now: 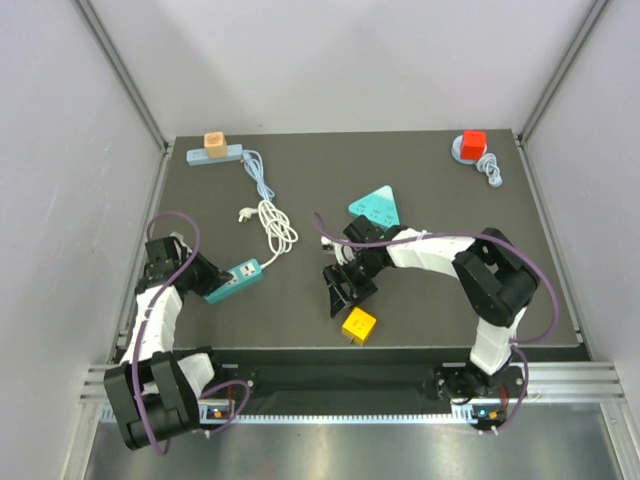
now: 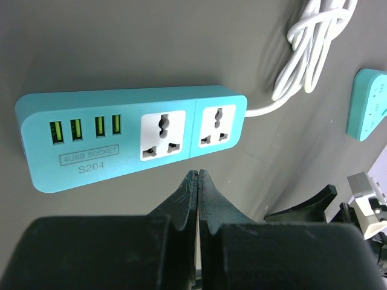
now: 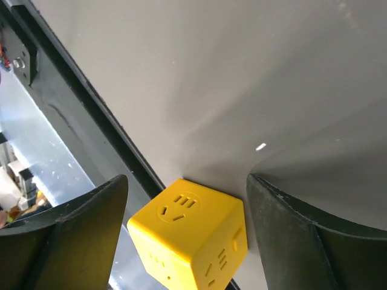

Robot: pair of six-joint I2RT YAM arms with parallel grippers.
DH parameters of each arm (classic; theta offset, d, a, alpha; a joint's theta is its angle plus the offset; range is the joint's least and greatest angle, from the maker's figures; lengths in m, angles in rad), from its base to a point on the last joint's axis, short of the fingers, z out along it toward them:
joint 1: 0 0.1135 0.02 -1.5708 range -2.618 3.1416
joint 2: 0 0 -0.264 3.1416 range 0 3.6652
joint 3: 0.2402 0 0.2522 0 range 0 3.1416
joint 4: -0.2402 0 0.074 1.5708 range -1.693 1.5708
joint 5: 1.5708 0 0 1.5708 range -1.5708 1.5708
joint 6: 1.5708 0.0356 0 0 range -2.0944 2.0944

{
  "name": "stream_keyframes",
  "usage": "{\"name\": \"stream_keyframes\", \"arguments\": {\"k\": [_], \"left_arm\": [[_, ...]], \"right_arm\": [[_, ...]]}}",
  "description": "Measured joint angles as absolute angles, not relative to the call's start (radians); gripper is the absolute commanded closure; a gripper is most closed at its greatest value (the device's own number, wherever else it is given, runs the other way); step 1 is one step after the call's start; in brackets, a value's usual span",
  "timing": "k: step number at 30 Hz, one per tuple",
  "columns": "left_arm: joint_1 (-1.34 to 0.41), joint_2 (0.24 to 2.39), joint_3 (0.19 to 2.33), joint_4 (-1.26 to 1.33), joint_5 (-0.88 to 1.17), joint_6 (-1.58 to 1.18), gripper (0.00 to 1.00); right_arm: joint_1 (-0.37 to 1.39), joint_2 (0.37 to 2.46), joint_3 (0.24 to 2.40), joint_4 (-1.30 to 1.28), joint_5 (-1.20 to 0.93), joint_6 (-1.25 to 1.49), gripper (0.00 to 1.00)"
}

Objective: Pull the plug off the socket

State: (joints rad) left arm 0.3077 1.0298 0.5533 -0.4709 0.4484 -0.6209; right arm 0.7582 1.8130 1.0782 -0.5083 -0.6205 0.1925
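Left pincer (image 2: 198,181) clenched on nothing, tips just beside teal power strip (image 2: 130,136) at desk (image 1: 450,200) left; both sockets exposed. Right pincer (image 3: 186,181) released, above yellow cube adapter (image 3: 190,238) near front edge, well apart from strip

dark grey table (image 1: 450,200) enclosed on three sides by pale matte walls (image 1: 350,60); aluminium posts (image 1: 122,72) rise at the far corners; a slotted metal rail (image 1: 350,416) runs along the near edge; lighting even.

The teal power strip (image 2: 130,136), lying near the left edge of the table (image 1: 430,180), carries a boxed label "4USB SOCKET" with "S204" printed just beneath it in dark grey lettering, below its four USB ports (image 2: 75,128).
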Motion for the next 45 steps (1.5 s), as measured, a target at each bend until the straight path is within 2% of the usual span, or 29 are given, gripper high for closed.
{"name": "stream_keyframes", "arguments": {"k": [9,17,22,25,29,33,34,37,45], "left_arm": [[0.303,1.027,0.553,-0.471,0.455,-0.621,1.0],[0.3,0.962,0.621,-0.52,0.461,-0.606,1.0],[0.282,0.87,0.663,-0.538,0.464,-0.627,0.98],[0.227,0.805,0.662,-0.553,0.451,-0.667,0.86],[0.065,0.772,0.669,-0.549,0.384,-0.744,0.71],[-0.114,0.875,0.761,-0.558,0.287,-0.795,0.55],[-0.142,0.919,0.802,-0.56,0.266,-0.797,0.47],[-0.191,1.023,0.919,-0.559,0.204,-0.792,0.34],[-0.211,1.179,1.105,-0.485,0.044,-0.722,0.24]], "right_arm": [[0.758,1.809,1.147,-0.567,-0.494,0.175,0.1],[0.757,1.789,1.319,-0.618,-0.347,0.177,0.1],[0.757,1.711,1.331,-0.629,-0.245,0.188,0.1],[0.757,1.653,1.314,-0.622,-0.204,0.204,0.1],[0.757,1.553,1.243,-0.608,-0.188,0.229,0.11],[0.757,1.475,1.181,-0.59,-0.197,0.25,0.11],[0.757,1.464,1.175,-0.583,-0.196,0.257,0.11],[0.757,1.452,1.172,-0.546,-0.197,0.274,0.11],[0.755,1.476,1.175,-0.429,-0.207,0.309,0.11]]}}
